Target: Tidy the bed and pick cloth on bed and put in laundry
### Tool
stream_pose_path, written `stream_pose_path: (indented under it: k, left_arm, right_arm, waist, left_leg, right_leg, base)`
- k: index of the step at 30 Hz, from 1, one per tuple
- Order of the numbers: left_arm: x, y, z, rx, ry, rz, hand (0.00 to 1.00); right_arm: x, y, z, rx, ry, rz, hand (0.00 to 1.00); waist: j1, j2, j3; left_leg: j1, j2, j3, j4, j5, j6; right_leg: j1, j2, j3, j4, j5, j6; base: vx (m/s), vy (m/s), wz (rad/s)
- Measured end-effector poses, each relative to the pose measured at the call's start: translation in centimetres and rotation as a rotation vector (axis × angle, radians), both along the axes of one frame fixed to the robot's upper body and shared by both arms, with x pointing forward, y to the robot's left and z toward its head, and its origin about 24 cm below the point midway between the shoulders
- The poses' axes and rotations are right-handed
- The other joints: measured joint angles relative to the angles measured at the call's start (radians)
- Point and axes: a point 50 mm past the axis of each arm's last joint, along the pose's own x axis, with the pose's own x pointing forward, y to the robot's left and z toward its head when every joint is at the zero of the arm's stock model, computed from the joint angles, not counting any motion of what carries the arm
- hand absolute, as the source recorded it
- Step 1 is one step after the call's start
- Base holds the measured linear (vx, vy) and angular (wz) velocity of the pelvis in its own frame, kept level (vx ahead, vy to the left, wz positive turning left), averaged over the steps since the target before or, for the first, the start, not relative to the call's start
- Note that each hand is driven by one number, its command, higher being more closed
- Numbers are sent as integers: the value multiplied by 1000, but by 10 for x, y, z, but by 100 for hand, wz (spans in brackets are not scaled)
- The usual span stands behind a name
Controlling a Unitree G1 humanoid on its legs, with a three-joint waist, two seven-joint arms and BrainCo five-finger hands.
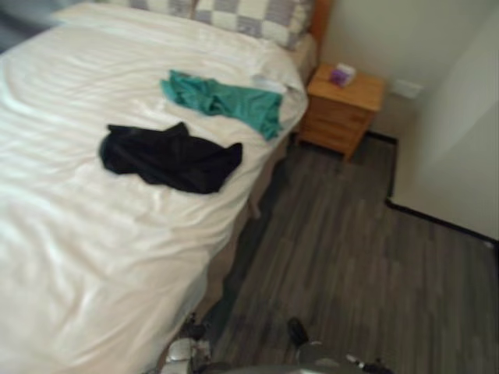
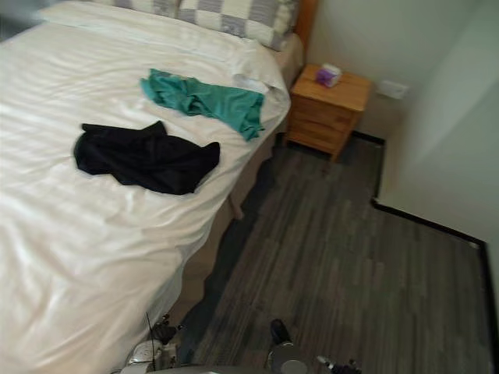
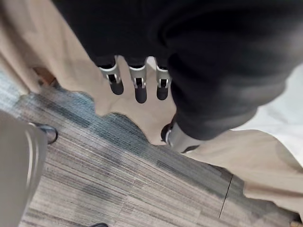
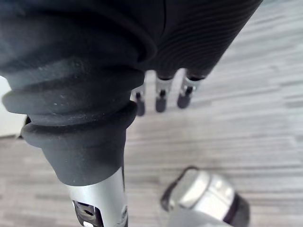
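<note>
A crumpled black cloth (image 1: 171, 158) lies in the middle of the white bed (image 1: 93, 257), close to its right edge. Farther up, a green cloth (image 1: 226, 100) is spread near the same edge, just below the pillows (image 1: 257, 19). My left hand (image 3: 137, 80) hangs beside the bed's beige skirt (image 3: 71, 61) over the floor, fingers straight and holding nothing. My right hand (image 4: 161, 92) hangs over the bare floor, fingers also straight and empty. Both hands are well away from the two cloths.
A wooden nightstand (image 1: 341, 109) with a small purple box (image 1: 341, 75) stands at the head of the bed, to its right. Grey plank floor (image 1: 351, 257) runs along the bed's right side. A pale wall (image 1: 460, 140) closes off the right.
</note>
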Motion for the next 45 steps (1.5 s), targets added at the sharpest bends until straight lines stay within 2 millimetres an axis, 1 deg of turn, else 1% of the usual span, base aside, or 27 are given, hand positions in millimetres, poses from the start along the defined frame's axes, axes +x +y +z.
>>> stream_pose_path:
  k: [1,3,5,6,7,8,10,12,13,22,25,27,28,29,30,31,32,33,34,35,36,38,40,42,43,44,45]
  left_arm:
    - [0,4,0,16,6,-18,0]
    - [4,8,2,30,-3,-27,0]
    - [13,8,5,29,-24,-26,0]
    - [14,4,5,15,-28,-11,0]
    - [12,3,4,9,-24,-5,0]
    - [8,2,2,0,-16,13,0]
    - [-3,-1,-2,-17,13,40,0]
    - [-8,-1,-3,-25,26,57,0]
    - [-15,-2,-5,-49,55,21,0]
    - [-12,-3,-5,-50,43,21,0]
    - [-8,-3,-3,-50,29,19,0]
    - [-6,-1,-1,-37,8,21,0]
    - [-11,4,0,-22,1,29,0]
    - [-11,10,4,-6,-26,60,0]
    - [-9,11,5,-1,-43,73,0]
    - [-5,6,8,-6,-72,81,0]
    - [-3,4,9,-8,-88,78,0]
    - [0,4,10,-2,-101,70,0]
    - [3,2,11,-5,-110,60,0]
    - [5,0,11,-10,-114,57,0]
    - [6,-1,11,-9,-119,53,0]
    - [7,-1,12,-6,-126,49,0]
    - [7,-2,12,-6,-127,46,0]
    - [9,-1,12,-4,-128,41,0]
    - [11,0,13,-1,-131,33,0]
    - [14,0,14,0,-135,21,0]
    - [14,2,14,6,-133,18,0]
  right_arm:
    - [-2,1,0,0,-1,3,0]
    - [8,2,2,-7,-27,33,0]
    - [15,-2,5,-26,-51,51,0]
    - [18,-6,6,-40,-58,63,0]
    - [18,-7,7,-45,-55,68,0]
    - [15,-8,6,-50,-46,74,0]
    - [14,-10,6,-60,-46,83,0]
    - [17,-8,7,-61,-51,83,0]
    - [29,3,4,-26,-51,43,0]
    - [29,2,4,-26,-57,29,0]
    - [29,4,4,-13,-70,-4,0]
    - [34,4,5,-15,-84,1,0]
    - [35,4,5,-17,-87,13,0]
    - [35,5,5,-20,-85,42,0]
    - [33,3,5,-26,-80,59,0]
    - [31,-5,7,-49,-67,90,0]
    - [31,-7,7,-59,-65,107,0]
    - [37,-7,9,-63,-81,120,0]
    - [41,-7,9,-62,-84,122,0]
    - [41,-10,9,-67,-83,117,0]
    - [42,-9,9,-65,-84,116,0]
    - [46,-9,10,-63,-95,109,0]
    - [54,-8,12,-63,-116,109,0]
    - [57,-7,12,-61,-124,116,0]
    - [60,-5,13,-57,-136,123,0]
    - [61,0,12,-40,-140,139,0]
    - [60,2,11,-36,-136,144,0]
  waist:
    - [0,-18,-11]
    - [3,-16,-9]
    - [5,8,5]
    - [5,24,16]
    - [8,32,21]
    - [8,27,34]
    - [15,28,38]
    - [9,31,36]
    - [41,-26,33]
    - [37,-20,39]
    - [21,-24,61]
    - [17,-18,99]
    - [17,-24,104]
    - [17,-31,113]
    - [16,-21,118]
    - [28,8,122]
    - [46,17,121]
    - [59,-1,123]
    - [60,5,130]
    - [62,15,137]
    - [64,16,138]
    - [69,17,139]
    - [73,23,137]
    - [79,18,135]
    - [88,14,126]
    - [96,-9,124]
    - [95,-14,123]
  left_leg:
    - [17,-34,67,-33,7,12]
    - [18,-57,148,-53,23,34]
    - [5,-66,213,-53,46,71]
    - [15,-67,264,-56,49,73]
    - [20,-69,288,-55,49,73]
    - [49,-84,316,-52,49,74]
    - [75,-100,336,-67,62,95]
    - [83,-104,349,-97,74,106]
    - [82,-77,332,-226,149,50]
    - [82,-78,317,-226,151,48]
    - [84,-81,309,-216,168,20]
    - [69,-67,323,-121,158,3]
    - [20,-39,351,34,130,-41]
    - [-50,-4,366,224,125,-52]
    - [-100,29,370,355,138,-48]
    - [-179,98,365,556,220,2]
    - [-222,103,352,621,319,26]
    - [-259,79,328,648,312,-5]
    - [-282,37,297,610,217,-14]
    - [-300,-2,277,509,161,0]
    - [-307,-19,279,437,152,8]
    - [-321,-71,277,93,184,-8]
    - [-327,-78,251,-153,284,-33]
    - [-330,-82,247,-167,389,17]
    - [-315,-98,261,-151,404,85]
    - [-314,-119,275,-117,359,135]
    - [-304,-127,278,-104,334,147]
  right_leg:
    - [-28,-12,24,-13,33,12]
    - [-69,-15,-6,-28,100,-20]
    - [-84,-11,-238,-63,186,-109]
    - [-116,-9,-476,116,8,-170]
    - [-134,-9,-539,213,-74,-194]
    - [-142,-12,-606,351,-156,-196]
    - [-118,-11,-580,312,-141,-177]
    - [-114,-13,-595,380,-239,-166]
    - [163,-29,-526,-114,-20,-72]
    - [166,-33,-543,-109,-20,-72]
    - [177,-42,-560,-108,-22,-72]
    - [157,-48,-599,-10,-107,-93]
    - [131,-58,-628,93,-178,-123]
    - [117,-67,-630,150,-231,-123]
    - [118,-62,-625,169,-257,-110]
    - [137,-35,-611,164,-272,-111]
    - [164,-26,-589,124,-269,-120]
    - [165,-45,-570,108,-269,-131]
    - [163,-49,-541,101,-260,-148]
    - [164,-53,-526,89,-253,-158]
    - [163,-56,-516,84,-253,-158]
    - [184,-67,-500,45,-263,-143]
    - [209,-60,-489,10,-270,-131]
    - [236,-68,-469,4,-297,-90]
    - [243,-92,-460,21,-325,-68]
    - [234,-117,-461,66,-325,-47]
    - [220,-129,-460,123,-323,-44]
  base:
    - [-54,169,-149]
    - [-63,138,-131]
    - [-56,126,-101]
    - [-44,120,-87]
    - [-32,132,-86]
    - [-30,102,-86]
    - [-45,57,-76]
    - [7,-3,-18]
    - [33,2,3]
    - [0,0,3]
    - [-26,-20,14]
    - [-65,-107,-10]
    - [-54,-140,-28]
    - [-42,-111,-25]
    - [-51,-80,-42]
    - [-5,-112,-75]
    - [130,-94,-104]
    - [193,-63,-92]
    - [224,-15,-70]
    - [116,-10,-46]
    - [182,-15,-38]
    - [242,11,-30]
    - [337,65,-34]
    - [452,115,-39]
    - [534,140,-37]
    - [535,137,-28]
    - [542,135,-11]
